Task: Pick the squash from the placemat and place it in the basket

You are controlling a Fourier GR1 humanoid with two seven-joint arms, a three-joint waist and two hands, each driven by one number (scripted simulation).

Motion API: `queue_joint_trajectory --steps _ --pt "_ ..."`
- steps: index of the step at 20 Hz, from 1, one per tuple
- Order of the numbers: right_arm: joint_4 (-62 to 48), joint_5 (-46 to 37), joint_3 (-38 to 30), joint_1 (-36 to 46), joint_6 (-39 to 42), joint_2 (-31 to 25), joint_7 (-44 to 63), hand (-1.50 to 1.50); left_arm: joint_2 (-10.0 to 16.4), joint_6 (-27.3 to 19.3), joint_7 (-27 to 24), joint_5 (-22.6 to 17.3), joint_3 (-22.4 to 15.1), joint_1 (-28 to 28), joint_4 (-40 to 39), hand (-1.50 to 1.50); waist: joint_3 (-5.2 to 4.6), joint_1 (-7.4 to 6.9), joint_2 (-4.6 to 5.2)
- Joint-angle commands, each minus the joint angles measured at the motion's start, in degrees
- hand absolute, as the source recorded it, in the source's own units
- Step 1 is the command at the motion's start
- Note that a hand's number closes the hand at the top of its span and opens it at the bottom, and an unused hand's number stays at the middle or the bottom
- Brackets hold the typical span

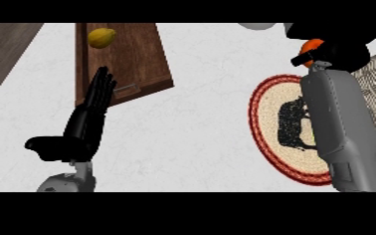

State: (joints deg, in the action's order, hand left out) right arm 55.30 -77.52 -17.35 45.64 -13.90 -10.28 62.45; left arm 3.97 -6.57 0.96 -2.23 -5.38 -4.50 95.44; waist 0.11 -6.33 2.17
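An orange squash [314, 45] shows at the upper right, mostly hidden by my right hand [336, 55], whose black fingers curl round it. That hand is past the far edge of the round placemat [266, 124], a beige mat with a red rim and a black cow printed on its middle. My grey right forearm crosses over the mat's right half. A sliver of the woven basket [366, 77] peeks out at the right edge, just beside and below the hand. My left hand [86, 122] rests open at the left, fingers straight up.
A brown wooden cutting board [140, 59] lies at the upper left with a yellow fruit [101, 37] on its far end. A pale rounded object [258, 25] sits at the top edge. Dark wood [15, 45] borders the counter's far left corner.
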Motion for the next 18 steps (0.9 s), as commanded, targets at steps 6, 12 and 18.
queue_joint_trajectory --steps 6,12,18 --pt "-6.10 -13.89 -1.74 14.03 -16.19 1.36 11.37 1.50 -0.35 -0.58 0.20 0.64 -0.41 1.21 0.40 0.00 -0.13 0.60 -0.66" --pt "-10.07 -18.58 -6.63 20.63 -14.66 1.87 15.69 1.50 -0.40 -0.96 -1.08 0.08 1.12 1.76 -0.77 0.00 -0.17 2.47 -1.16" --pt "-13.90 -25.84 -10.74 23.25 -7.66 -0.08 19.94 1.50 -0.55 -1.89 0.26 0.54 1.02 2.48 1.46 0.00 -0.18 3.51 -1.52"
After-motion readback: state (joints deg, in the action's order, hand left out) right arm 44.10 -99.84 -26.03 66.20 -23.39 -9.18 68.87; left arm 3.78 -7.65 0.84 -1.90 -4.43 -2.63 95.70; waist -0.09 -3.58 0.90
